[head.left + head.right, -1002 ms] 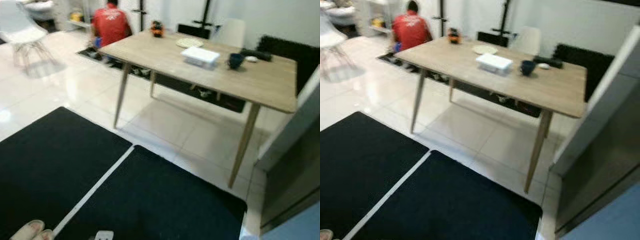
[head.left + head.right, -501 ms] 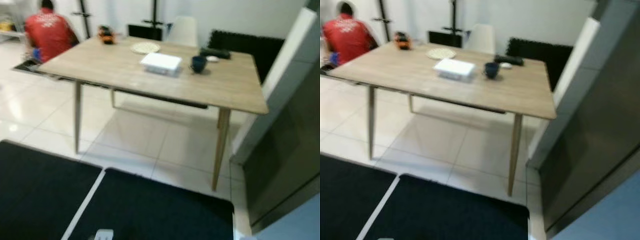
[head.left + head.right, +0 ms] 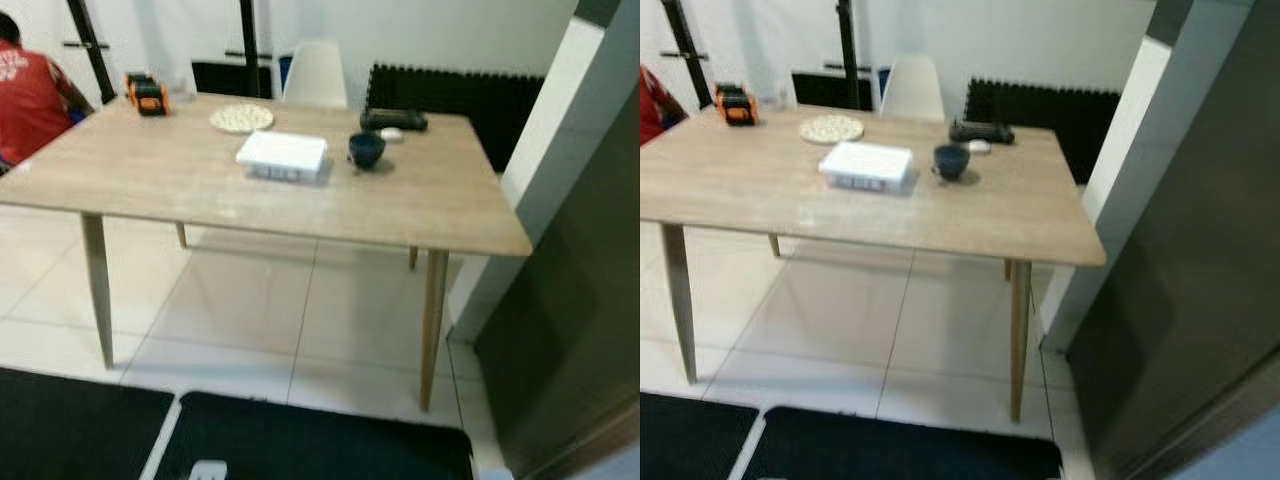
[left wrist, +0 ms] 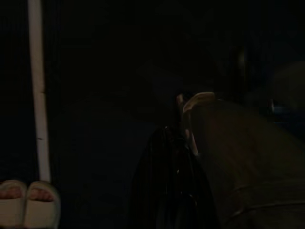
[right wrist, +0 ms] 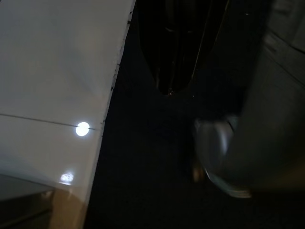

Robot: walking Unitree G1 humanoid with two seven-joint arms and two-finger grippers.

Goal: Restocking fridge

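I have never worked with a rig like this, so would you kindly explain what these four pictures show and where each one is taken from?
This is a walking humanoid robot with two arms, each ending in a two-fingered black gripper. The two bright pictures come from the stereo camera on its head, looking forward and down at a wooden table. On it lie a white box, a dark cup, a pale round plate, an orange and black object and a black device. A person in a red shirt is at the far left. A dark tall cabinet, possibly the fridge, stands at the right. The two dark pictures come from wrist cameras; both arms hang idle over black mats, and nothing is seen held.
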